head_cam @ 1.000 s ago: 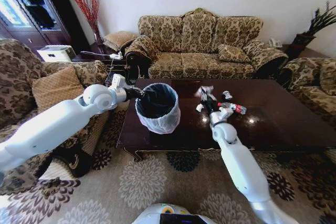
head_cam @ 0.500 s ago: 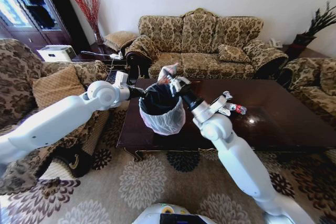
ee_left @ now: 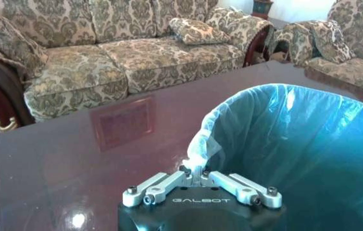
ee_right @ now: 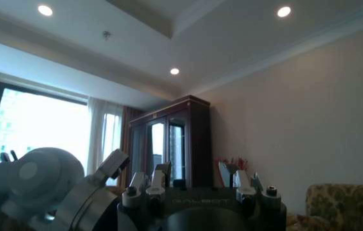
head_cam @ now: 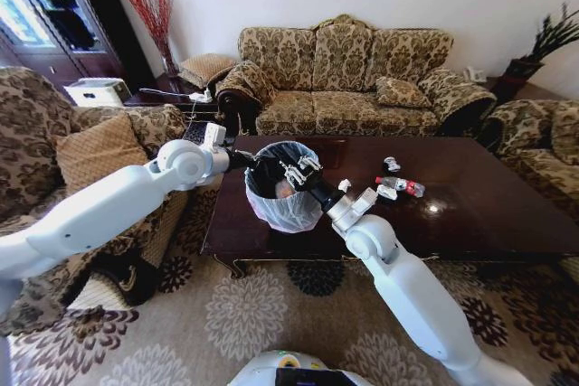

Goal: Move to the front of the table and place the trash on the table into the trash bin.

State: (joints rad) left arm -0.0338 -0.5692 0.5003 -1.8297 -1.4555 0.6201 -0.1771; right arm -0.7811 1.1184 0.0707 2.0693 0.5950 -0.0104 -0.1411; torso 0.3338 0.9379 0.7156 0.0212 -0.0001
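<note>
Home living room, shown by patterned damask sofas [head_cam: 344, 74] set around a dark coffee table [head_cam: 470, 214], floral carpet [head_cam: 244, 314], wooden glass-fronted cabinet [ee_right: 168, 144], curtained window [ee_right: 40, 130]

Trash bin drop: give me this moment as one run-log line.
left hand: shut on bag rim, holding trash bin | right hand: over bin mouth, fingers apart | bottle, scraps on table
</note>
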